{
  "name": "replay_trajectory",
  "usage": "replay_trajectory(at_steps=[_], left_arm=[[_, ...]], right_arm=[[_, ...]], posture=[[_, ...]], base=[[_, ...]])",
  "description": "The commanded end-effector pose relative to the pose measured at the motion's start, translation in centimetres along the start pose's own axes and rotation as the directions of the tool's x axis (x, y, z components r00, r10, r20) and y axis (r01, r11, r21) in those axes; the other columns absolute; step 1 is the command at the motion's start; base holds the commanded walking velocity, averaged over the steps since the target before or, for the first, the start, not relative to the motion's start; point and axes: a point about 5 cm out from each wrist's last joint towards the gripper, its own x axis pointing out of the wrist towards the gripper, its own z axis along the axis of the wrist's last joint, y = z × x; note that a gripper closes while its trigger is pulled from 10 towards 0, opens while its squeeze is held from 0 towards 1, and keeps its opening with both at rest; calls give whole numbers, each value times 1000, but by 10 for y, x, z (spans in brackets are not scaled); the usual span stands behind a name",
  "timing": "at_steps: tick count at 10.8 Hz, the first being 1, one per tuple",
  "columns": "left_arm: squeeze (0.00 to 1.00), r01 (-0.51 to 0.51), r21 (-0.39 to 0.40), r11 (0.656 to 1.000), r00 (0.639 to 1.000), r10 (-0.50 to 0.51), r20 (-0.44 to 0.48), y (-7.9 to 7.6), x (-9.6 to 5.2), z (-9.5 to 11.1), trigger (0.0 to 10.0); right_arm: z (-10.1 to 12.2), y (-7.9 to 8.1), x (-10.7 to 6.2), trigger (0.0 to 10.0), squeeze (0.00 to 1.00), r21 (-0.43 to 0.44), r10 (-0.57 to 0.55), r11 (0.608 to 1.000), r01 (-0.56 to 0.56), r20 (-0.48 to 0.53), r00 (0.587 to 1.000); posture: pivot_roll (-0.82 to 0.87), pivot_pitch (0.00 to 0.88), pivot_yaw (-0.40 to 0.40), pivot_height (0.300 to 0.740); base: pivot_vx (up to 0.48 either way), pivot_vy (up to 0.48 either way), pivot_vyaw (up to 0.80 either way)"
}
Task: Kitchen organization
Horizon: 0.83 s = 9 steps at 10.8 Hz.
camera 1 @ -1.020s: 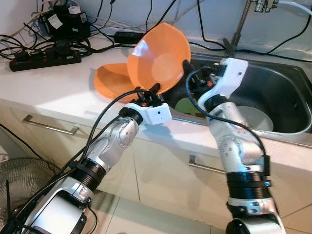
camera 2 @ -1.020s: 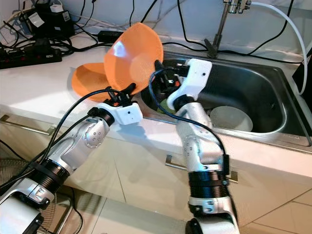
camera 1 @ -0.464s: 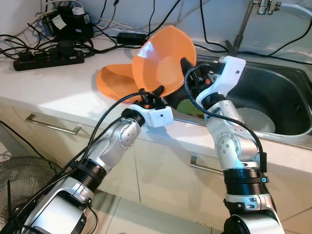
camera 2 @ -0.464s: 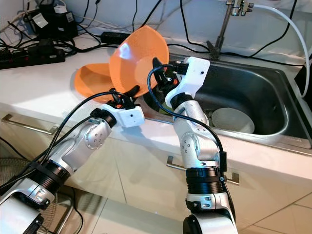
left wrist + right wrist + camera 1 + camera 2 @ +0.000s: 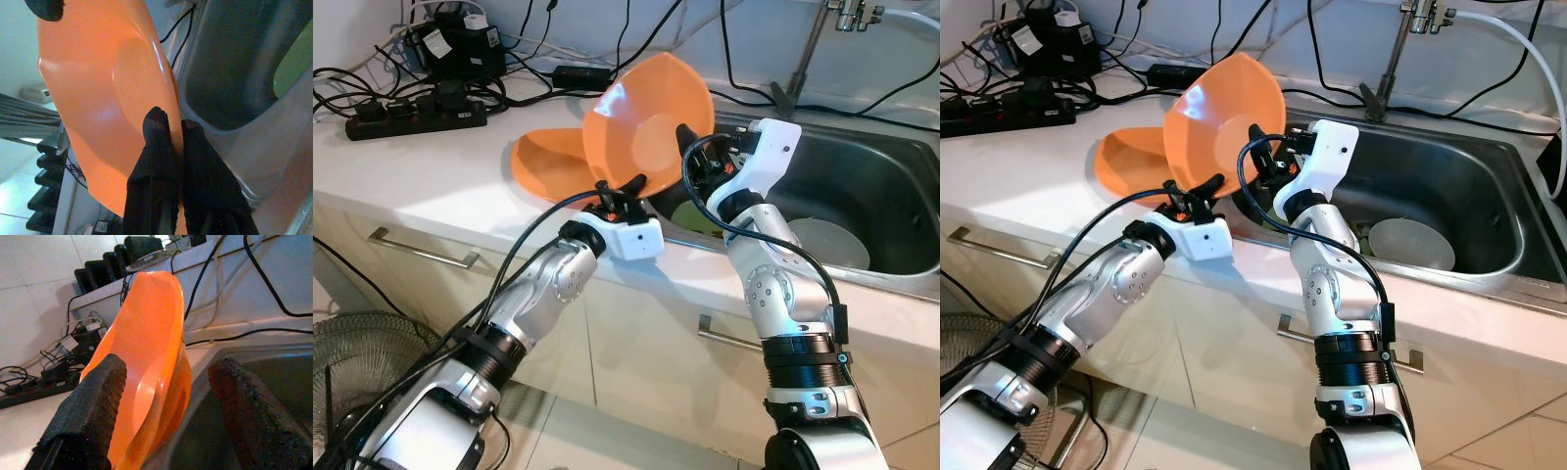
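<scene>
the left gripper [image 5: 171, 132] stays clamped on the tilted orange bowl [image 5: 641, 122] at the sink's [image 5: 891, 186] left edge; the right gripper [image 5: 688, 147] has closed in, jaws apart beside its rim. a second orange bowl [image 5: 543, 162] lies behind on the surface [image 5: 421, 176], near a power strip [image 5: 411, 117].

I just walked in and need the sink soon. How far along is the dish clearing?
One orange plate already lies on the counter. The left gripper holds an orange bowl up on edge at the sink's rim; the right gripper is open beside it. A white dish and something green remain inside.
</scene>
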Motion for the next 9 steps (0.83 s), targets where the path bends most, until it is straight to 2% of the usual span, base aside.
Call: replay_trajectory(at_steps=[1, 2, 3, 9], left_arm=[[0, -25, 19, 1000, 999, 24, 44, 5, 0, 7, 10000], [0, -19, 26, 999, 999, 18, 49, 3, -1, 8, 10000], [0, -20, 29, 999, 999, 18, 49, 3, -2, 8, 10000], [0, -10, 66, 998, 999, 8, 36, 2, -6, 2, 10000]], right_arm=[[6, 2, 4, 10000, 0, -8, 4, 1000, -4, 21, 1000], [6, 2, 5, 4431, 0, -7, 4, 1000, -4, 21, 1000], [6, 2, 5, 0, 0, -7, 3, 1000, -3, 22, 1000], [8, 0, 7, 0, 0, -2, -11, 1000, 11, 34, 999]], posture=[[156, 0, -8, 740], [156, 0, -9, 740], [158, 0, -10, 740], [164, 0, -13, 740]], base=[[0, 0, 0], [0, 0, 0], [0, 0, 0], [0, 0, 0]])
